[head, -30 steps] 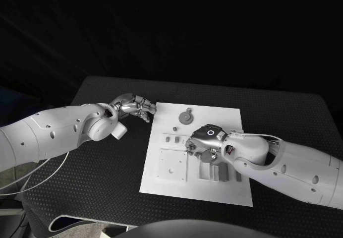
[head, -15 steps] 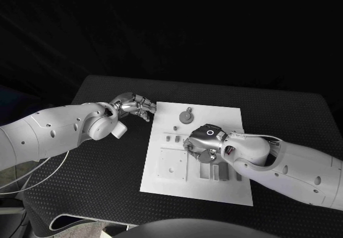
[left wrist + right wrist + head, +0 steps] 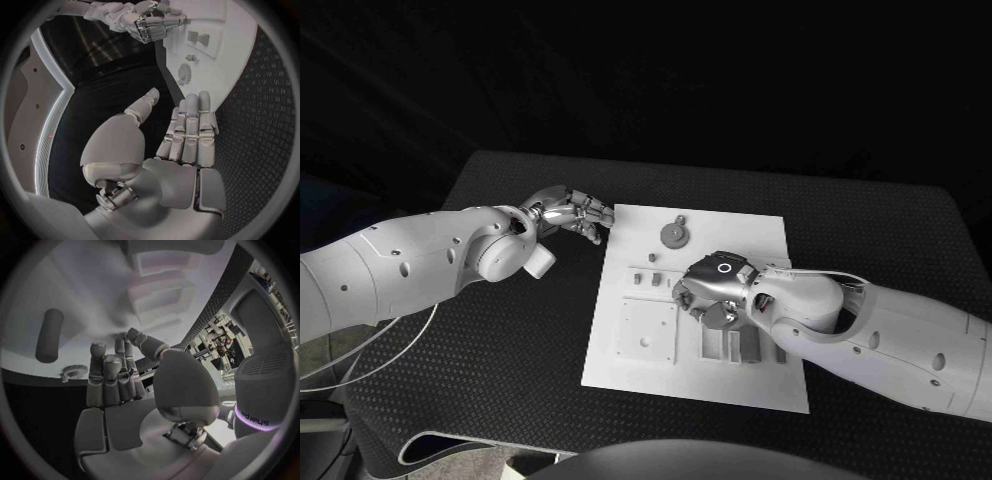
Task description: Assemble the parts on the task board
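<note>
The black table (image 3: 516,320) holds the white task board (image 3: 733,385) in its middle, with small grey parts (image 3: 674,235) lying on it. The right hand (image 3: 707,292) hangs low over the board's middle, fingers curled, and I cannot tell if it holds anything. The left hand (image 3: 571,213) waits by the board's far left corner, fingers straight and holding nothing.
</note>
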`<state>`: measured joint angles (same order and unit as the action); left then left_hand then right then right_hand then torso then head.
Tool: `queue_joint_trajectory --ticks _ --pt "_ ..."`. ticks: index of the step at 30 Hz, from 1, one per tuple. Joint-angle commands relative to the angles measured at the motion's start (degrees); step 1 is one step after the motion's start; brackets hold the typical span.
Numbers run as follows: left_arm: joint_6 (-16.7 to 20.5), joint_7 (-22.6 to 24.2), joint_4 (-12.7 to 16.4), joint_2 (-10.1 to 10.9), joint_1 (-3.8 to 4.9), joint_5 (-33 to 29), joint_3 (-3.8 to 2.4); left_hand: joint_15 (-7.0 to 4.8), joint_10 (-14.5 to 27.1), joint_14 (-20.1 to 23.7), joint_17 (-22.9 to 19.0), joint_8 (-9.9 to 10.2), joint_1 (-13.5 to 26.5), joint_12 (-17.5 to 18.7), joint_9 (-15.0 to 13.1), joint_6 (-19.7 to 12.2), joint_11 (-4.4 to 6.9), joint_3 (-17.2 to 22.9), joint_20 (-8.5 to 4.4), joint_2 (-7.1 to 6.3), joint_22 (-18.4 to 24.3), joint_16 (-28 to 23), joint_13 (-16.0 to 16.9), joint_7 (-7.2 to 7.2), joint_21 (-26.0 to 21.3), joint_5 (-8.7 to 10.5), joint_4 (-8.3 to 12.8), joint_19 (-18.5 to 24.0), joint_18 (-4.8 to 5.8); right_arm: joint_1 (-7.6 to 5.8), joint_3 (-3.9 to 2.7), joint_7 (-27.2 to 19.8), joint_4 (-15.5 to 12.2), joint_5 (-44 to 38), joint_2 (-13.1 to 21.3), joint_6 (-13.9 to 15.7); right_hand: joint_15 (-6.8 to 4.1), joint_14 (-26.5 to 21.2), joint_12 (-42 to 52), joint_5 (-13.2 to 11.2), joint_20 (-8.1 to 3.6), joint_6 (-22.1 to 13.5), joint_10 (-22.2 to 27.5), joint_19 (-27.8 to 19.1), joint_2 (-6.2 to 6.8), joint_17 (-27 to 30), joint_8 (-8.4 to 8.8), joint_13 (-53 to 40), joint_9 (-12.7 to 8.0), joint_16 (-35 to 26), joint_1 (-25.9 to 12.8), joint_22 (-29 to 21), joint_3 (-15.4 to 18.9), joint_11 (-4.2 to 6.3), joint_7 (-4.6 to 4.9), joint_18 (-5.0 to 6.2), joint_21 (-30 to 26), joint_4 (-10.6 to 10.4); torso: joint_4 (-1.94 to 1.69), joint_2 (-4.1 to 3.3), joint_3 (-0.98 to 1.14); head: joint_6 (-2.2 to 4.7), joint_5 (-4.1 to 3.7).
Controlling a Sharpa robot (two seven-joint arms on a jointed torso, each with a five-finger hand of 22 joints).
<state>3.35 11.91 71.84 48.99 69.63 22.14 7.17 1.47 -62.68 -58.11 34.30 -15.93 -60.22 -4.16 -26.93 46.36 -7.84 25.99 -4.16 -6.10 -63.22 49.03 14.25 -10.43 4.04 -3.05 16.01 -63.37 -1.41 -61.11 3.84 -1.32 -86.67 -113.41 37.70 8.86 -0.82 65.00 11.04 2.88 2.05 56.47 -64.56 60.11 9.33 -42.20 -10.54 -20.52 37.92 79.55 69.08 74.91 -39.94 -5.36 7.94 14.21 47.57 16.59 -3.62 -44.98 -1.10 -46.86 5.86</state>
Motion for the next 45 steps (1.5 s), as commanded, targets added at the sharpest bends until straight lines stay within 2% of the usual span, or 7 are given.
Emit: queue_joint_trajectory --ticks 1,8,14,23,31,33,45 --pt "-0.02 0.52 0.08 -0.1 0.03 0.13 -0.03 0.12 0.51 -0.3 0.08 -0.17 -0.35 0.11 0.06 0.03 -0.03 -0.08 0.11 0.26 0.06 0.12 -0.06 -0.45 -0.02 0.2 0.17 -0.06 -0.7 0.11 0.34 -0.31 0.28 -0.56 -0.35 -1.48 -0.21 0.05 0.24 -0.01 -0.08 0.38 -0.42 -0.04 -0.41 0.08 -0.28 0.07 0.04 0.21 0.02 0.76 0.03 0.04 0.07 0.79 -0.15 0.01 -0.05 -0.01 0.0 -0.09 -0.01" --pt "-0.02 0.57 0.02 -0.21 0.03 0.13 -0.03 0.12 0.52 -0.3 0.08 -0.17 -0.36 0.11 0.06 0.03 -0.03 -0.08 0.11 0.28 0.06 0.13 -0.06 -0.46 -0.03 0.19 0.17 -0.06 -0.71 0.13 1.21 -0.38 1.72 -0.56 -1.54 -1.43 -0.34 0.13 0.42 -0.01 -0.09 0.63 -0.84 0.1 -0.75 0.14 -0.47 0.06 0.01 0.29 -0.04 0.77 0.06 0.18 -0.04 0.79 -0.13 -0.04 -0.17 -0.03 0.05 -0.19 0.09" --pt "-0.05 0.53 -0.03 -0.21 0.03 0.13 -0.03 0.12 0.52 -0.3 0.08 -0.18 -0.36 0.11 0.06 0.03 -0.03 -0.08 0.11 0.29 0.06 0.13 -0.06 -0.46 -0.03 0.19 0.17 -0.06 -0.71 0.13 1.57 -0.29 3.34 -1.2 -2.17 -1.66 -0.54 0.21 0.68 -0.01 -0.15 0.87 -1.41 0.18 -1.06 0.23 -0.67 0.02 -0.01 0.35 0.09 0.78 0.01 0.39 -0.16 0.79 -0.14 0.04 -0.03 0.01 0.02 -0.37 0.07" --pt "-0.01 0.52 -0.02 -0.2 0.03 0.14 -0.03 0.12 0.52 -0.29 0.09 -0.19 -0.37 0.11 0.07 0.03 -0.03 -0.08 0.11 0.28 0.06 0.13 -0.07 -0.47 -0.03 0.19 0.18 -0.06 -0.71 0.13 2.92 0.91 3.29 -2.45 -2.33 -4.47 -0.72 0.13 0.84 -0.01 -0.15 1.28 -1.82 0.07 -1.11 0.36 -0.99 0.02 0.03 0.29 0.2 0.79 0.04 0.57 -0.35 0.79 -0.24 0.07 -0.07 0.02 0.01 -0.51 -0.01" --pt "0.03 0.53 -0.02 -0.2 0.03 0.14 -0.03 0.12 0.52 -0.29 0.09 -0.19 -0.38 0.11 0.07 0.02 -0.03 -0.08 0.11 0.28 0.06 0.13 -0.07 -0.48 -0.03 0.19 0.18 -0.06 -0.72 0.13 2.98 2.71 2.37 -3.54 -1.96 -3.35 -0.69 -0.22 0.76 -0.01 0.03 1.61 -1.79 -0.2 -0.76 0.51 -1.27 0.13 0.07 0.14 -0.24 0.8 0.3 0.54 -0.5 0.79 -0.41 -0.04 0.0 0.03 0.06 -0.47 -0.07" --pt "0.03 0.55 -0.05 -0.22 0.03 0.14 -0.03 0.12 0.52 -0.29 0.09 -0.19 -0.39 0.1 0.07 0.01 -0.03 -0.07 0.11 0.28 0.06 0.13 -0.07 -0.48 -0.03 0.19 0.18 -0.06 -0.72 0.14 2.98 3.38 2.11 -3.94 -1.79 -3.08 -0.96 -0.15 1.33 -0.02 0.04 1.81 -2.7 -0.05 -0.8 0.56 -1.44 -0.18 0.1 0.21 -0.45 0.81 0.4 0.84 -0.6 0.79 -0.38 -0.06 -0.01 0.02 0.07 -0.45 -0.09" --pt "0.03 0.52 -0.08 -0.19 0.03 0.15 -0.03 0.13 0.56 -0.29 0.09 -0.2 -0.4 0.12 0.08 0.0 -0.04 -0.08 0.11 0.27 0.06 0.13 -0.09 -0.49 -0.03 0.2 0.19 -0.06 -0.72 0.13 2.97 4.26 0.68 -4.07 -0.29 -4.04 -1.38 -0.03 1.98 -0.01 -0.01 2.05 -3.38 0.15 -0.9 0.71 -1.69 -0.8 0.15 0.21 -0.65 0.77 0.44 1.26 -0.71 0.79 -0.42 -0.08 0.06 0.03 0.05 -0.39 -0.28"
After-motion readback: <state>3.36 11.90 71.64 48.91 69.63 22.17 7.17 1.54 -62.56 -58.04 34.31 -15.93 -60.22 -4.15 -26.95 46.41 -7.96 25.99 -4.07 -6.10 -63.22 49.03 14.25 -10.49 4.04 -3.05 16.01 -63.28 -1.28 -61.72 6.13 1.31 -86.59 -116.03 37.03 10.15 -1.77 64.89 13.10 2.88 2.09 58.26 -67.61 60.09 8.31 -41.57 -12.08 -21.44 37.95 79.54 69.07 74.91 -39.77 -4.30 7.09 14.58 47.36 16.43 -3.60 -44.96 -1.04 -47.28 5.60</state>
